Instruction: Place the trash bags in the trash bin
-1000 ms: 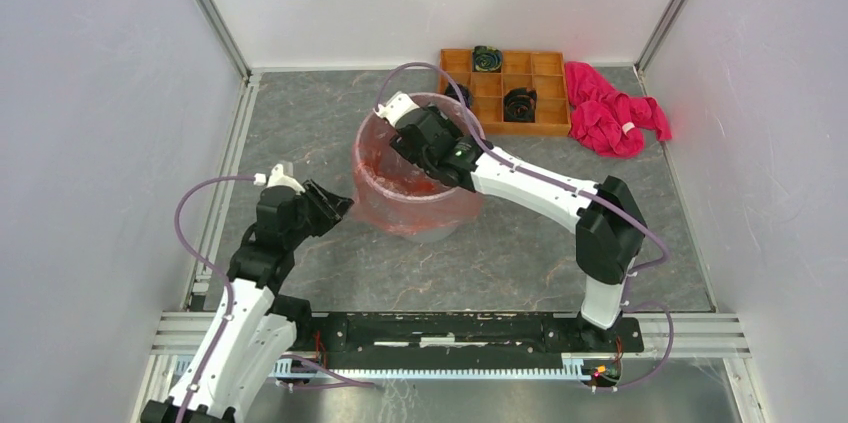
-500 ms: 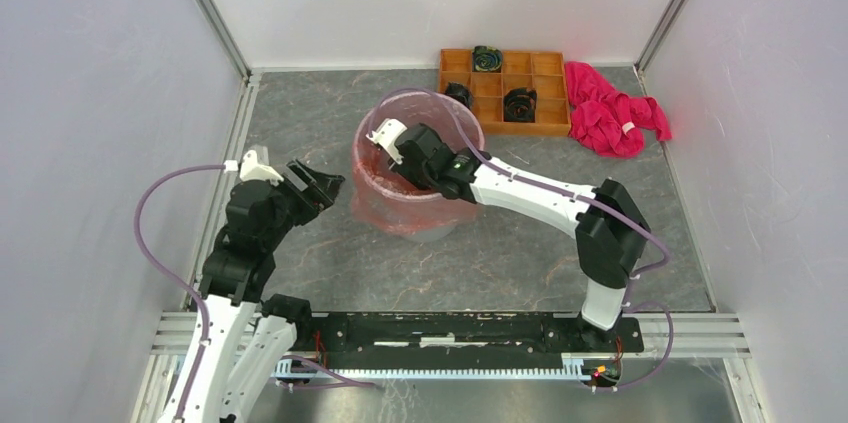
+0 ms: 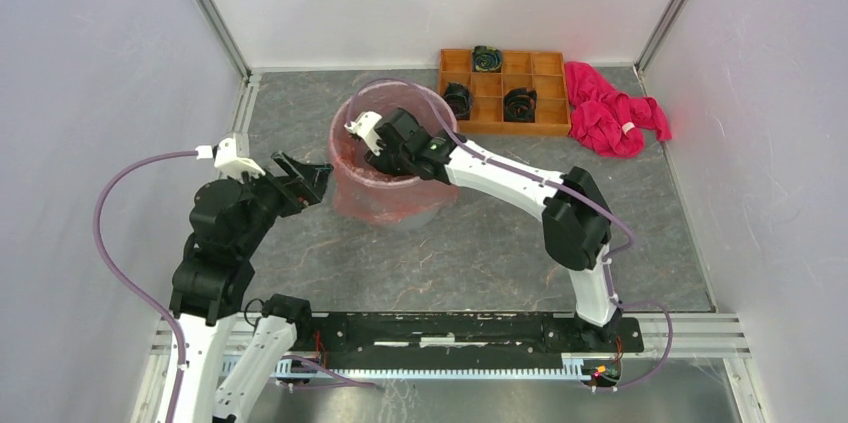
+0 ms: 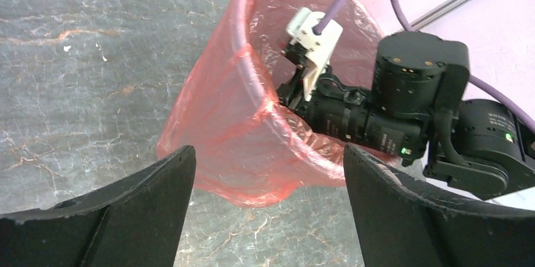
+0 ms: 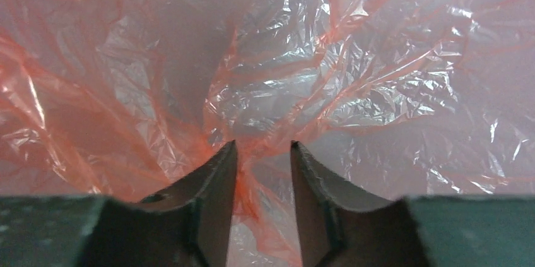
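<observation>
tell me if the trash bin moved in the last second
Yes. The trash bin slid left, away from the orange tray, right gripper inside it partly open.

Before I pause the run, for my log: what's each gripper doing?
Left gripper: open, empty.
Right gripper: partly open inside the bag, empty.

Translucent red-orange trash bag [image 3: 385,205], dark-grey pale-veined table [image 3: 500,243], magenta-pink cloth [image 3: 605,118], orange-brown tray [image 3: 547,91].

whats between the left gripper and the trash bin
Only bare grey table, seen in the left wrist view: the open left gripper hangs apart from the trash bin, which the red bag drapes.
</observation>
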`<state>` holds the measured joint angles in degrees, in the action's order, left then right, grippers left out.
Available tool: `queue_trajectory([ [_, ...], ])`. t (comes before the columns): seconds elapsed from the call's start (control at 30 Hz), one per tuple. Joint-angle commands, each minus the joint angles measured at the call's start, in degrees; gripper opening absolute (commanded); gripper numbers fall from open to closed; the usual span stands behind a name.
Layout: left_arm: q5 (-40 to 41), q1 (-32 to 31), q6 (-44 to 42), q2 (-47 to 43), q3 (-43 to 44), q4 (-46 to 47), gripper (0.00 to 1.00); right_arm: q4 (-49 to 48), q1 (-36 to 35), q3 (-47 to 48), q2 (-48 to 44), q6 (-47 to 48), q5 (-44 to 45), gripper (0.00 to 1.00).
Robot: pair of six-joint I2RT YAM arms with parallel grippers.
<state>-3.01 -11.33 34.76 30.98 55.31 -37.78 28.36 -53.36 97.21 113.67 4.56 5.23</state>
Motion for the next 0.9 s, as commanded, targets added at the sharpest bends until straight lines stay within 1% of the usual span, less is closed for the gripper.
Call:
queue_trajectory([
  [0.0, -1.4, 0.3, -4.5, 1.7, 2.5, -1.0, 0.93, 5.5, -0.4, 7.4, 2.4, 0.6, -2.9, 0.46],
  [0.13, -4.3, 0.3, -4.2, 3.3, 2.8, 0.1, 0.93, 5.7, -0.6, 13.4, -2.1, -0.2, -2.7, 0.6],
  [0.27, -10.0, 0.3, -4.1, 4.8, 3.7, 1.3, 0.93, 6.7, -0.4, 19.4, -6.0, -0.4, 0.7, 0.73],
  [0.37, -17.3, 0.3, -3.7, 4.9, 3.2, 4.5, 0.99, 6.5, -0.4, 20.1, -9.9, 0.2, 3.3, 0.82],
  [0.43, -24.5, 0.3, -2.7, 5.2, 2.3, 7.9, 1.0, 6.0, -0.5, 19.1, -13.0, 0.5, 5.2, 0.86],
  [0.5, -31.9, 0.3, -0.8, 5.6, 1.0, 12.3, 1.0, 4.5, -0.5, 16.5, -16.9, 0.8, 6.7, 0.89],
  [0.6, -36.6, 0.2, 1.5, 5.1, -0.7, 17.3, 1.0, 1.1, -0.4, 10.0, -24.5, 1.2, 7.9, 0.93],
  [0.67, -37.3, -0.1, 3.3, 4.3, -2.2, 20.4, 1.0, -3.1, -0.4, 4.0, -30.6, 1.4, 8.9, 0.97],
  [0.77, -37.2, -1.7, 6.4, 2.8, -4.9, 25.8, 1.0, -9.3, -0.5, -6.6, -40.3, 2.2, 10.2, 0.98],
  [0.87, -33.5, -6.3, 6.3, 3.4, -6.2, 27.7, 1.0, -14.6, -0.4, -15.9, -48.9, 2.5, 12.1, 0.98],
])
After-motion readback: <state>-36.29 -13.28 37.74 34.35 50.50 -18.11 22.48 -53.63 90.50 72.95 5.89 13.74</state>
